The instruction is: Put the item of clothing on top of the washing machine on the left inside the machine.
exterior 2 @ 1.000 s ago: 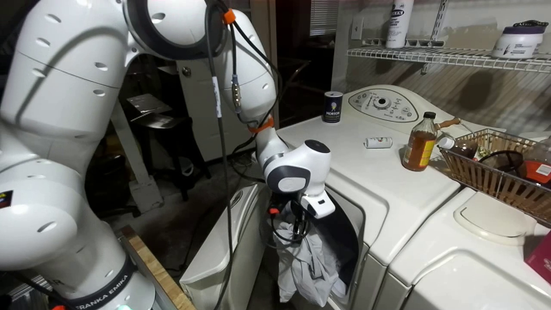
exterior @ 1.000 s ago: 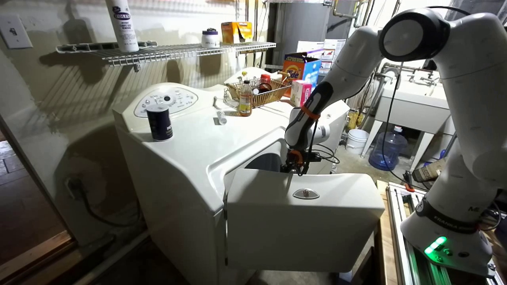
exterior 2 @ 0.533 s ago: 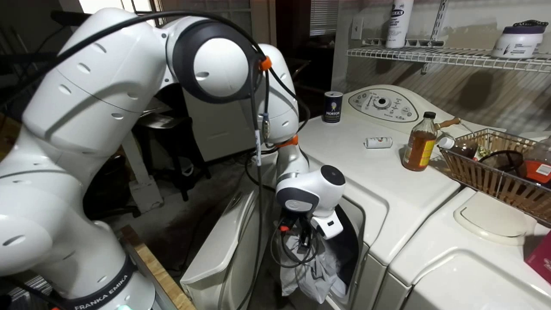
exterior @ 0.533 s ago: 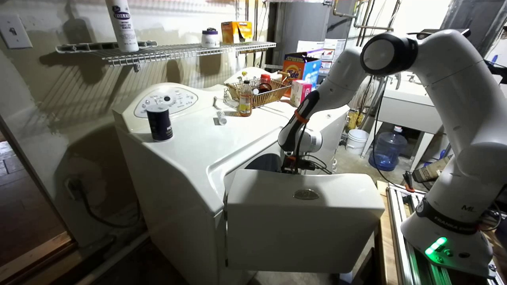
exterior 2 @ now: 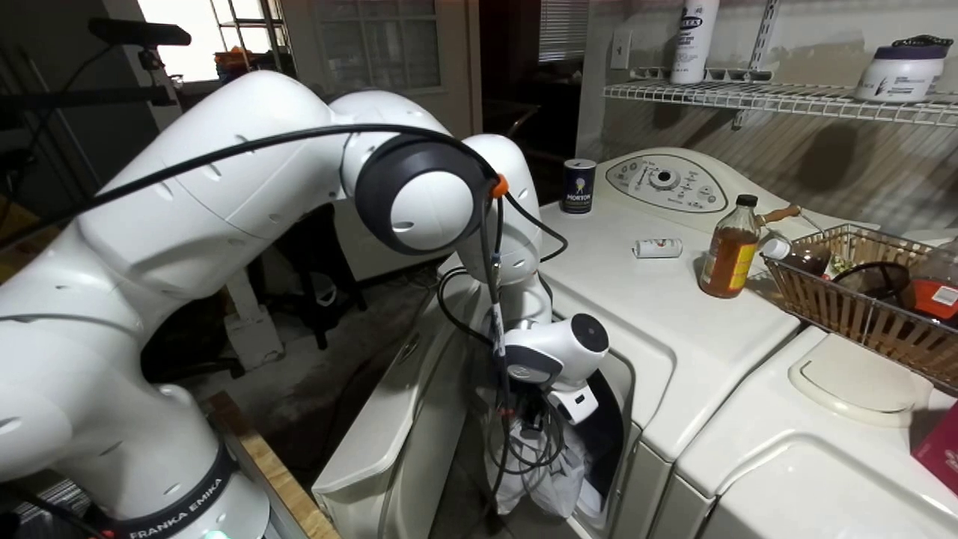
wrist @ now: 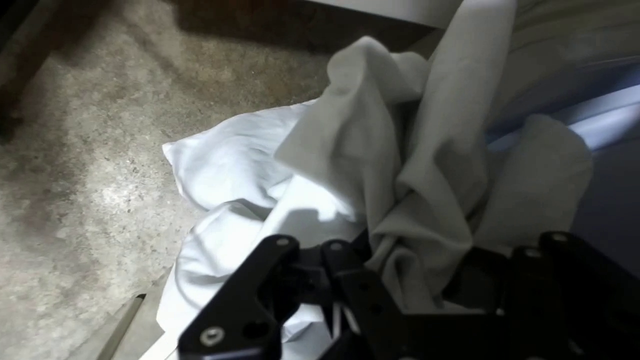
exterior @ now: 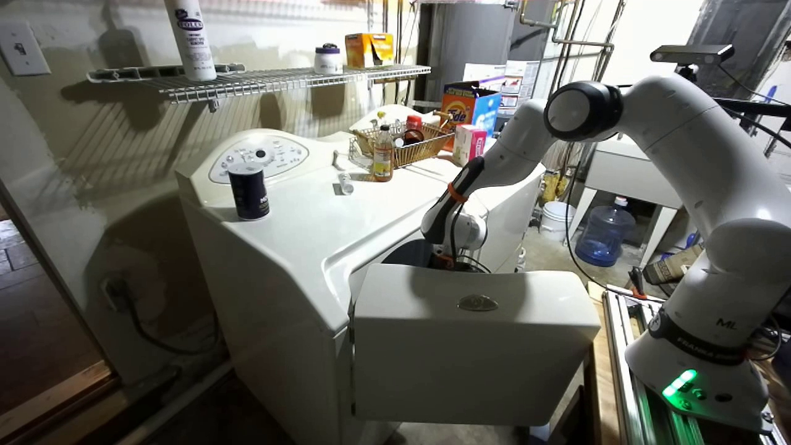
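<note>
I have the gripper (wrist: 420, 260) clamped on the pale garment (exterior 2: 560, 486), which droops beneath it, mostly left of the washing machine's dark opening (exterior 2: 605, 449) in an exterior view, so rightward should be inward.

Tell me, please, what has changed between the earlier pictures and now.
The arm has dipped, carrying the fingers lower and toward the washing machine's opening. Nothing was let go: the pale cloth still hangs from them. The open door, Morton canister, bottle and basket stayed put.
</note>
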